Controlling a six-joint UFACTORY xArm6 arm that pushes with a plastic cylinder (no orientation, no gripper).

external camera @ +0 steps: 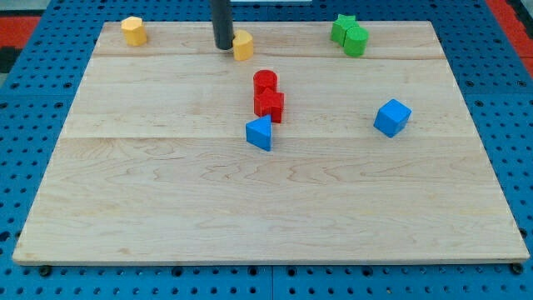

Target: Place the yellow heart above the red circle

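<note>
The yellow heart (243,46) stands near the view's top, a little left of centre. My tip (224,47) touches its left side. The red circle (265,82) sits below and slightly right of the heart, with a small gap between them. A second red block (269,105) presses against the circle's lower side.
A blue triangular block (260,133) lies just below the red pair. A blue cube (392,117) sits at the right. Two green blocks (349,35) stand together at the top right. A yellow hexagon-like block (133,31) is at the top left. The wooden board (166,208) has edges all round.
</note>
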